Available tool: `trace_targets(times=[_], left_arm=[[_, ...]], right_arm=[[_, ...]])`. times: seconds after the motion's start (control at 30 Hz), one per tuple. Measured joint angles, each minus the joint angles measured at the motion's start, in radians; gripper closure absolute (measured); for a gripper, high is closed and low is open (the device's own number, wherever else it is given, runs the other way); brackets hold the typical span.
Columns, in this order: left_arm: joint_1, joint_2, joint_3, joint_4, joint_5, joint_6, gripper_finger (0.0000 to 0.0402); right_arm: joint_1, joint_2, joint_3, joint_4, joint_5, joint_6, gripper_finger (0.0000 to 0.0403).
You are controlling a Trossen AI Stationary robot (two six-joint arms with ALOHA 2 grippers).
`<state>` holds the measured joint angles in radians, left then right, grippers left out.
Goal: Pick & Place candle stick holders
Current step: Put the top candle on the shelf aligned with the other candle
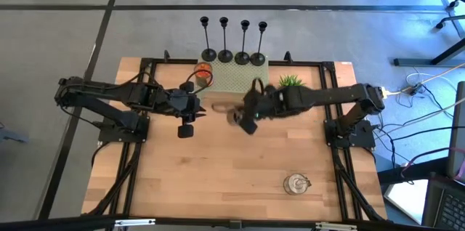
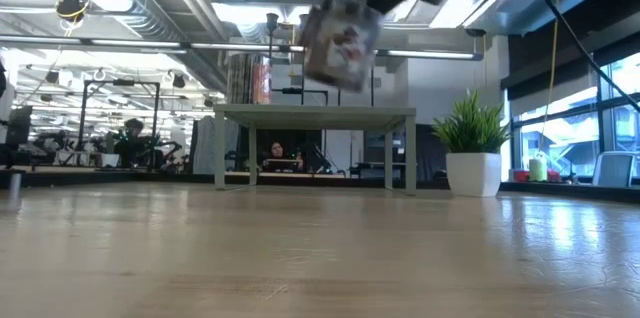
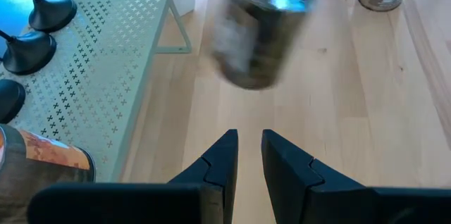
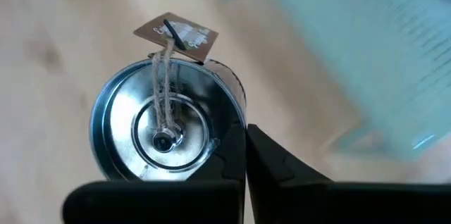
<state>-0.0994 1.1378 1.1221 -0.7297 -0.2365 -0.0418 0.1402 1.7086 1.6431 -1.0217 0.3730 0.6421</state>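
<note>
Several black candle stick holders (image 1: 234,55) stand by their round bases (image 3: 53,13) along the far edge of a pale green perforated stand (image 1: 234,80); no gripper touches them. My right gripper (image 4: 244,155) is shut on a short jar with a silver lid, twine and a paper tag (image 4: 165,132). The jar hangs in the air (image 2: 340,43) in front of the stand. My left gripper (image 3: 248,150) hovers left of the jar (image 1: 187,128), fingers slightly apart with nothing between them. My right gripper has the jar at the edge of its lidded top (image 4: 224,138), on the side nearest the wrist. The fingers slant down at it from above and from the table's right. They cover the place of contact. The jar hangs tilted below them (image 2: 340,43), clear of the table.
An orange jar (image 1: 203,73) sits on the stand's left end. A small green plant in a white pot (image 1: 290,83) stands right of the stand. Another lidded jar (image 1: 296,184) stands on the bare wood near the front right.
</note>
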Motion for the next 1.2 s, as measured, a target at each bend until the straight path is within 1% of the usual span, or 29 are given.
trace_targets(times=[0.1,0.2,0.37,0.53,0.7,1.1,1.2], left_arm=[[0.000,0.000,0.000,-0.001,0.020,0.001,0.0341],[0.000,0.000,0.000,-0.001,0.018,0.002,0.0341],[0.007,0.000,0.000,-0.001,-0.006,0.003,0.0341],[0.019,0.000,0.000,-0.004,-0.008,0.003,0.0341],[0.018,0.000,0.000,-0.010,-0.007,0.003,0.0341],[0.018,0.000,0.000,-0.015,-0.012,0.003,0.0341],[0.018,0.000,0.000,-0.015,-0.012,0.003,0.0341]], right_arm=[[-0.059,-0.001,0.062,0.003,0.041,-0.090,0.0403],[-0.131,-0.002,0.086,0.024,0.061,-0.116,0.0403],[-0.247,0.034,0.086,0.051,0.014,-0.180,0.0403],[-0.327,0.068,0.085,0.124,-0.054,-0.230,0.0403],[-0.367,0.077,0.085,0.171,-0.116,-0.263,0.0403],[-0.417,0.084,0.104,0.169,-0.116,-0.296,0.0403],[-0.422,0.086,0.104,0.169,-0.116,-0.340,0.0403]])
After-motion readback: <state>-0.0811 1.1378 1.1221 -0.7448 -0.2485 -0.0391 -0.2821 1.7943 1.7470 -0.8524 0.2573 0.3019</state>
